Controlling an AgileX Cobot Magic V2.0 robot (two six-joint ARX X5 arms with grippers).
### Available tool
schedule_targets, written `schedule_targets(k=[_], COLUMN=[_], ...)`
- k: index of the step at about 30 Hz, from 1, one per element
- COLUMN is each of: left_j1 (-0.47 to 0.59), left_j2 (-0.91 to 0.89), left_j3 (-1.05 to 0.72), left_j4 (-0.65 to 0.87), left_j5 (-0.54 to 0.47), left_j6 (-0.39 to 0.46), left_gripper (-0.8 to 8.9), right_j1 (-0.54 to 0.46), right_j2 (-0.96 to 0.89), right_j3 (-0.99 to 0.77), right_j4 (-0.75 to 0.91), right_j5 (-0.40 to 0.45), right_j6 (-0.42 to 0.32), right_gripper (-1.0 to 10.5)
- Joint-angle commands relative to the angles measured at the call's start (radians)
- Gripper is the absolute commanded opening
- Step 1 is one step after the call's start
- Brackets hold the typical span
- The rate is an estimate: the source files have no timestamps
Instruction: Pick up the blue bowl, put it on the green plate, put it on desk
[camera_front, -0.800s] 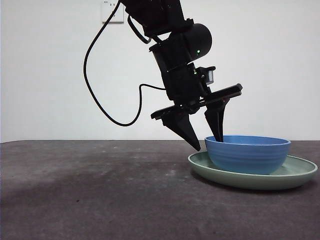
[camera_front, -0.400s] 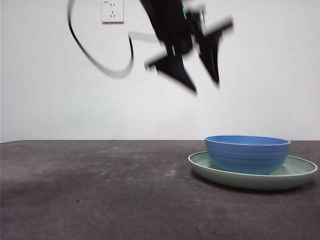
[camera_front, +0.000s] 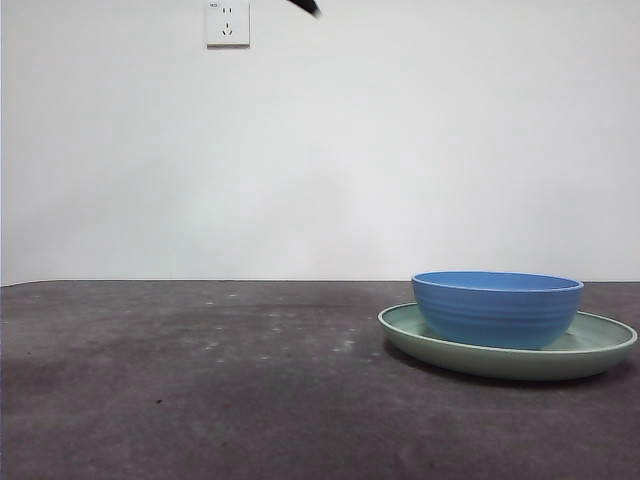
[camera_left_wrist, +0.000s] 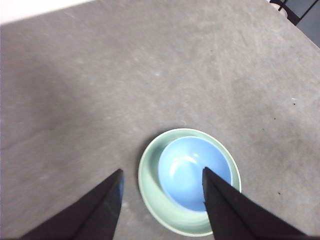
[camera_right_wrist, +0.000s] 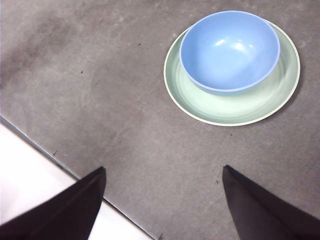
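The blue bowl (camera_front: 497, 308) sits upright inside the green plate (camera_front: 600, 350), off-centre so that one side of its base is close to the plate's raised rim, and the plate lies flat on the desk (camera_front: 200, 400). Nothing is touching either dish. The left gripper (camera_left_wrist: 161, 200) hangs high above the bowl, its two jaws spread apart and empty, with the bowl showing between them far below; in the front view only a small black tip (camera_front: 305, 6) shows at the top edge, well above and away from the bowl. The right gripper (camera_right_wrist: 162, 202) waits well apart from the bowl, near the desk's edge, jaws also spread wide and holding nothing. Judging from this, the stacking step looks done and what remains is only drawing the left gripper away. The risks would lie in a regrasp: the bowl looks glossy and its wall is thin, so a jaw landing on the rim instead of straddling it could tip or skid the bowl. The plate is loose, so a sideways nudge could drag it along, or lift it if a jaw catches its rim.
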Motion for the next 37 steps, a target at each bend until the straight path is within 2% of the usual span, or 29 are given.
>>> schedule_targets(k=[1, 7, 11, 19, 25, 37], left_j1=[0.017, 0.067, 0.067, 0.067, 0.066, 0.066], left_j2=[-0.052, -0.275, -0.438, -0.679, -0.795, -0.816], left_j3=[-0.040, -0.349, -0.575, -0.883, -1.000, -1.005], left_j4=[-0.009, 0.070, 0.125, 0.150, 0.147, 0.142], left_j5=[0.001, 0.014, 0.089, 0.206, 0.296, 0.297], left_j6=[0.036, 0.040, 0.058, 0.091, 0.091, 0.090], left_gripper=[2.58, 2.57, 2.57, 2.51, 2.49, 2.49], right_j1=[0.003, 0.003, 0.003, 0.003, 0.003, 0.003], right_j2=[0.004, 0.004, 0.004, 0.004, 0.005, 0.005], right_j3=[0.019, 0.019, 0.019, 0.019, 0.019, 0.019], right_j4=[0.009, 0.009, 0.010, 0.010, 0.010, 0.010], right_j5=[0.003, 0.003, 0.003, 0.002, 0.001, 0.003], right_j6=[0.010, 0.010, 0.010, 0.010, 0.010, 0.051], right_gripper=[3.7, 3.7, 3.7, 3.7, 3.7, 3.7])
